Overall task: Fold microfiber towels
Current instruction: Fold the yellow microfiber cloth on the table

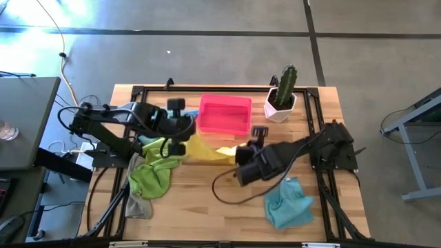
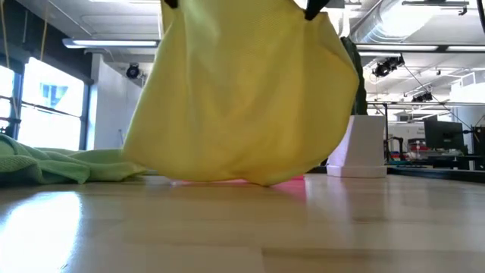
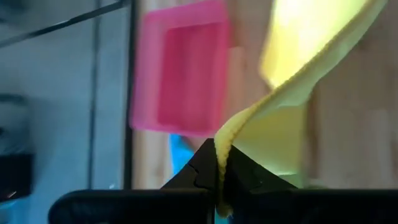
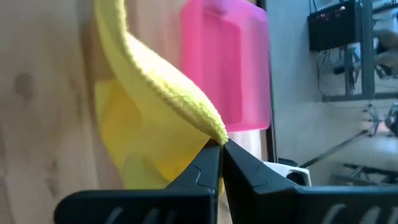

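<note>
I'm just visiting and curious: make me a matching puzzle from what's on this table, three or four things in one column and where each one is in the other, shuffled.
Things:
1. yellow towel
2. pink tray
3. blue towel
4. potted cactus

Places:
A. lying crumpled on the wood by the right arm
B. standing at the table's far right
C. pinched and lifted by the left tool and the right tool
D. at the table's far middle

Pairs: 1-C, 2-D, 3-A, 4-B

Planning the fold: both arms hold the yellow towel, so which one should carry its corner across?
Probably the left. The left gripper and the right gripper both pinch the yellow towel, hanging between them. The tabletop near the right arm looks barer; lime green towels crowd the left.
</note>
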Robot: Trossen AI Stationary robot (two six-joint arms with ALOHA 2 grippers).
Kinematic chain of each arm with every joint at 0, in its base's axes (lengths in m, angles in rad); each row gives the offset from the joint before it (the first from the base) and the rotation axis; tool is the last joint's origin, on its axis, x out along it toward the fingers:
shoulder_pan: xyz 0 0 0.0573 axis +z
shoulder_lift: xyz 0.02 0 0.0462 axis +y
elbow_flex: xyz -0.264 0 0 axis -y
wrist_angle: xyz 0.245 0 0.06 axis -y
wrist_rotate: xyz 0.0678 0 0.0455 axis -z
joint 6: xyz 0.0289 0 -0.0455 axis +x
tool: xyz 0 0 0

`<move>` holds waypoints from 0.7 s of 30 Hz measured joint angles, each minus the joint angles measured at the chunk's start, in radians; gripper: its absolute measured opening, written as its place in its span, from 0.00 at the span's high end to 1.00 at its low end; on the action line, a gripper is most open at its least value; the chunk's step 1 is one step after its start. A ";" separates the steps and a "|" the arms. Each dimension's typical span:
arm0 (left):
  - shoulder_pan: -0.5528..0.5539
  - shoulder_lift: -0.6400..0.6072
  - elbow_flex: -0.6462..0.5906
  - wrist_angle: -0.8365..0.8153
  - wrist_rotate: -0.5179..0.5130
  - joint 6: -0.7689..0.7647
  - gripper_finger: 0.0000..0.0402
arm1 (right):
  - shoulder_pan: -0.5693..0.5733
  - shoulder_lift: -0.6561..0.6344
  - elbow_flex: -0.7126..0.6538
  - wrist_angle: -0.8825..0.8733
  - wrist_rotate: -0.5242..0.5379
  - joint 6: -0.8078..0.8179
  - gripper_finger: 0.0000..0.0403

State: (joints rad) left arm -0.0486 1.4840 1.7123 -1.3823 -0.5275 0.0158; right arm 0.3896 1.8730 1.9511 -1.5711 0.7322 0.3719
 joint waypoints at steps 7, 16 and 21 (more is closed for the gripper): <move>0.078 0.000 0.000 0.034 -0.119 0.024 1.00 | -0.092 -0.074 -0.002 0.000 -0.004 -0.217 1.00; 0.127 0.000 0.000 0.080 0.022 -0.015 1.00 | -0.162 -0.109 -0.002 0.000 -0.060 -0.170 1.00; 0.094 0.000 -0.059 0.083 0.331 -0.119 1.00 | -0.145 -0.061 -0.002 0.002 -0.356 0.064 1.00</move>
State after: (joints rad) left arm 0.0459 1.4843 1.6535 -1.2996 -0.1962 -0.1027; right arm 0.2446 1.8116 1.9491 -1.5695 0.3761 0.4356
